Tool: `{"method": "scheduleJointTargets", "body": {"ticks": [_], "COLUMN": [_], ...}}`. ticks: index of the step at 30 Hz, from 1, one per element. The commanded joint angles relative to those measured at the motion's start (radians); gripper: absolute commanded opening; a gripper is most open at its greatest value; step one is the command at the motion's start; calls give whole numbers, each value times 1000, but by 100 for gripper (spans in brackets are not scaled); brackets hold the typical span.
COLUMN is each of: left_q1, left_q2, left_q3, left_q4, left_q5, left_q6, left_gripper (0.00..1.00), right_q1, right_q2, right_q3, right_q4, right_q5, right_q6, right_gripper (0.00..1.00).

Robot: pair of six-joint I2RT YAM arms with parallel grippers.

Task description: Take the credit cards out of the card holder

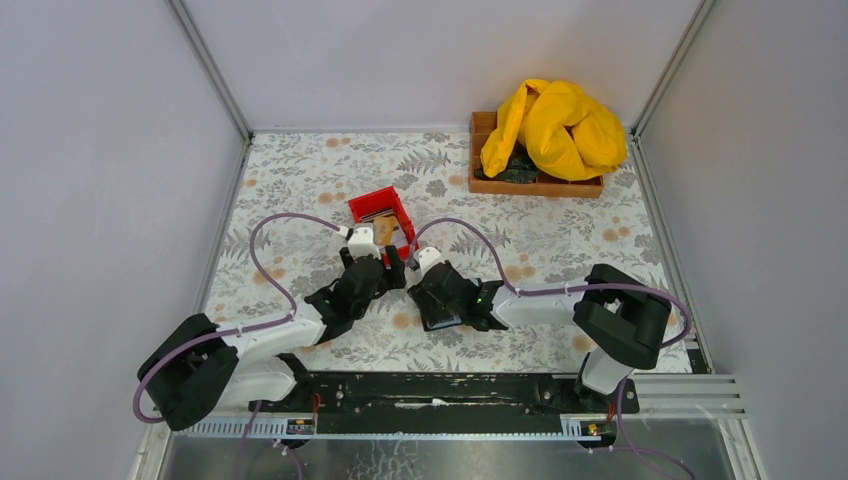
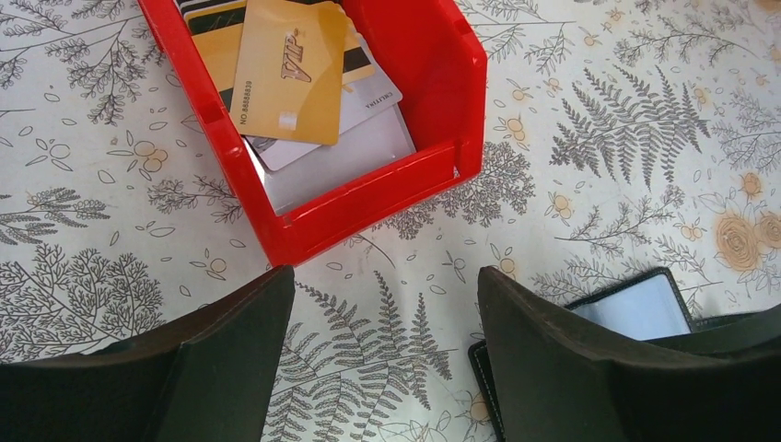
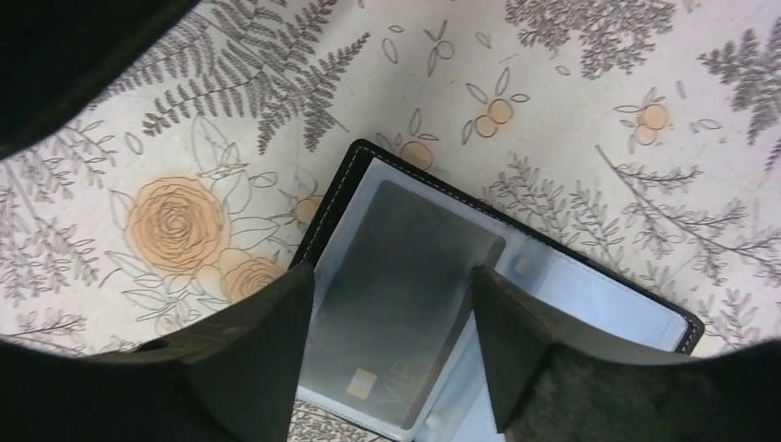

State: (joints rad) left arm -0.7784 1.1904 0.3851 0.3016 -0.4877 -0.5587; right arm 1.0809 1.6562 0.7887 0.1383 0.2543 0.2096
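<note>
I am hovering the right tool (image 3: 391, 285), wide, astride the grey card (image 3: 405, 244) in the card holder (image 3: 576, 290) on the tabletop (image 1: 560, 235) toward its near edge, to pinch it, while the left tool (image 2: 387, 281) is hovering wide and empty by the red bin (image 2: 442, 83).

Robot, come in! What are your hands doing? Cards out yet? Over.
Left gripper open, empty, by red bin. Right gripper open over card holder. One grey card still in its sleeve, other cards in bin. Nothing blocking.
</note>
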Motion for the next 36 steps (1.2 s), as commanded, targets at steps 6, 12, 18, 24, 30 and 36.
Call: {"method": "scheduleJointTargets", "body": {"ticks": [6, 12, 18, 24, 30, 36], "left_q1": [-1, -1, -1, -1, -2, 0], "left_q2": [8, 21, 45, 55, 26, -14], "left_q3": [22, 29, 38, 41, 15, -6], "left_q4": [84, 83, 87, 89, 133, 158], "left_q5": [-9, 11, 31, 42, 90, 136], "left_q6": [16, 12, 11, 10, 15, 3], "left_gripper": [79, 79, 79, 79, 78, 78], "right_q1": [4, 4, 4, -28, -84, -65], "right_q2": [1, -10, -51, -89, -248, -417], "right_q3": [60, 47, 20, 4, -82, -196], "right_q4": [-71, -50, -19, -47, -84, -175], "right_q5": [115, 101, 104, 188, 216, 147], "right_q6": [22, 25, 5, 41, 128, 194], "right_gripper": [36, 36, 53, 58, 29, 23]}}
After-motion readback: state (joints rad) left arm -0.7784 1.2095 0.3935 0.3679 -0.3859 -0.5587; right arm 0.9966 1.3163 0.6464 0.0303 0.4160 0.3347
